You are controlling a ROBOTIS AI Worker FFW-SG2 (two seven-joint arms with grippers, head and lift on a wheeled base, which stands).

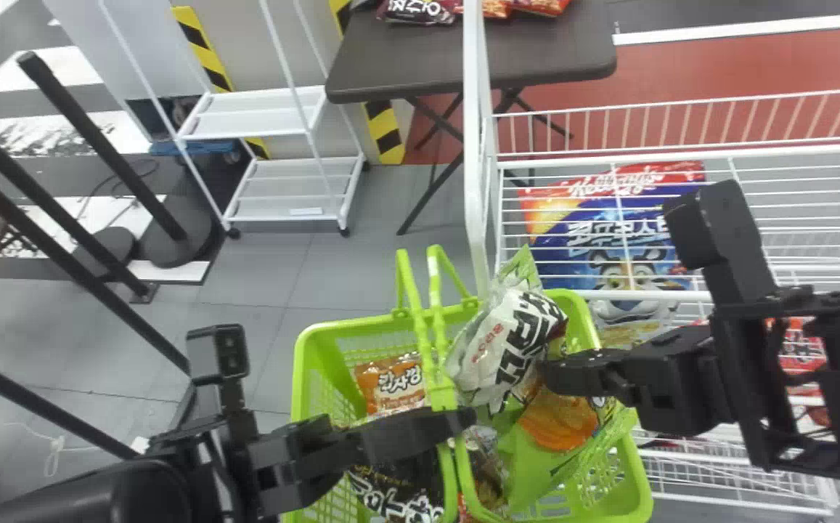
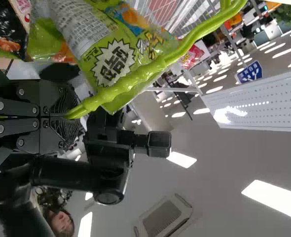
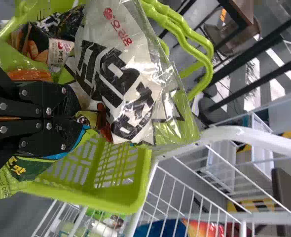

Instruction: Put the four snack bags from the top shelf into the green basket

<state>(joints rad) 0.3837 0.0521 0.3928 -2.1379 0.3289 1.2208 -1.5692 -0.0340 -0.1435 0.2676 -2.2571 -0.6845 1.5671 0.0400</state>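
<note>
In the head view, my left gripper (image 1: 463,420) is shut on the handles of the green basket (image 1: 305,378). The left wrist view has this gripper (image 2: 79,116) with a green handle (image 2: 135,74) between its fingers, beside a green snack bag (image 2: 106,54). My right gripper (image 1: 550,374) is low over the basket's right half, shut on a snack bag at its fingertips; the exact grip is partly hidden. A white-and-green bag (image 1: 510,341) leans up there above the rim. From the right wrist, the gripper (image 3: 79,118) is beside that bag (image 3: 121,79).
Other packs lie in the basket, among them an orange one (image 1: 394,385) and a black one (image 1: 405,487). A white wire shelf (image 1: 681,154) stands close on the right, its upright beside the basket. Behind are a dark table (image 1: 550,51) and a white rack (image 1: 260,112).
</note>
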